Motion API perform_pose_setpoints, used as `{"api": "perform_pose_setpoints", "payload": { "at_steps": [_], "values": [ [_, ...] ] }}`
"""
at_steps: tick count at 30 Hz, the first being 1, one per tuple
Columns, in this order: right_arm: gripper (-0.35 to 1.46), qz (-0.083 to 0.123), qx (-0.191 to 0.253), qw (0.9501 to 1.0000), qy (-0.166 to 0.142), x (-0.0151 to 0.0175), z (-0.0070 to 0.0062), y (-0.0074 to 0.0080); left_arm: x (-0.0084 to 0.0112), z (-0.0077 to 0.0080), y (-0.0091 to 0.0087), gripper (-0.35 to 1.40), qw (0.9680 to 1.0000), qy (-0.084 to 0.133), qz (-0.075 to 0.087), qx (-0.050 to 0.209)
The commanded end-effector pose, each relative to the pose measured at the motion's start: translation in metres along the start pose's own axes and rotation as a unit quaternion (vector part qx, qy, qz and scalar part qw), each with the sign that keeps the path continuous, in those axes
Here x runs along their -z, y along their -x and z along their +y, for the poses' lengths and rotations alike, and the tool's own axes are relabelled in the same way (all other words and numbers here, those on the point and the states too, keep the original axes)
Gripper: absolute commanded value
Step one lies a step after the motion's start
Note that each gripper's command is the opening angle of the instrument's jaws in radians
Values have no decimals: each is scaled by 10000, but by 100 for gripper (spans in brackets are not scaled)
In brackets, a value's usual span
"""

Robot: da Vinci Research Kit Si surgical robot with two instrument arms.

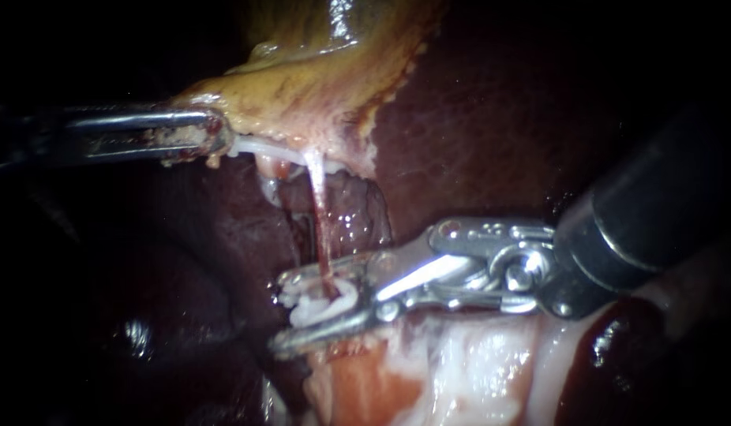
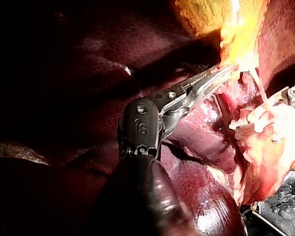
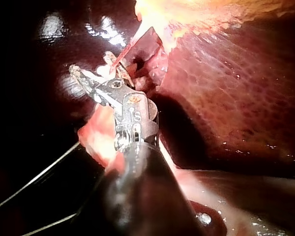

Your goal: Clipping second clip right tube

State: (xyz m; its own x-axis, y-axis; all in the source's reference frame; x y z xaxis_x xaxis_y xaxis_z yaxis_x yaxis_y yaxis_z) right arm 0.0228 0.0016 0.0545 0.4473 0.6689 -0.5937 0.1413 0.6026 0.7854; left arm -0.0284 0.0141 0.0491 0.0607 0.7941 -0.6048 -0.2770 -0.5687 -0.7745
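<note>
A thin pink tube [image 1: 321,229] runs down from the yellow gallbladder [image 1: 318,79] to pale tissue below. My right instrument [image 1: 310,306] comes in from the right, its jaws open about a white clip [image 1: 322,306] that sits around the tube's lower end. My left instrument [image 1: 214,136] comes in from the left with its jaws shut on the gallbladder's lower edge, holding it taut. In the left wrist view its jaws [image 2: 225,73] bite the yellow tissue, with the white clip [image 2: 253,119] beyond. The right wrist view shows the right instrument's jaws [image 3: 91,78] at the tube [image 3: 128,46].
Dark red liver [image 1: 492,118] lies behind and to the right of the tube. Pale white and pink tissue [image 1: 460,371] lies under the right instrument. A second, shorter whitish strand [image 1: 267,147] runs from the left jaws toward the tube's top.
</note>
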Motion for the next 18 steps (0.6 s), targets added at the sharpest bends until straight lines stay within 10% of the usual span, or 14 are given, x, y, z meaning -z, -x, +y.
{"api": "perform_pose_setpoints", "payload": {
  "at_steps": [1, 18],
  "values": [
    [48, -21, 9, 10000, -26, 1, -1, 1, 0, 0, 0, -35, 10000, 1, -2, -1],
    [20, -111, -112, 9992, -380, 7, -4, 2, 0, 0, 1, -35, 10000, -1, -1, -4]
  ]
}}
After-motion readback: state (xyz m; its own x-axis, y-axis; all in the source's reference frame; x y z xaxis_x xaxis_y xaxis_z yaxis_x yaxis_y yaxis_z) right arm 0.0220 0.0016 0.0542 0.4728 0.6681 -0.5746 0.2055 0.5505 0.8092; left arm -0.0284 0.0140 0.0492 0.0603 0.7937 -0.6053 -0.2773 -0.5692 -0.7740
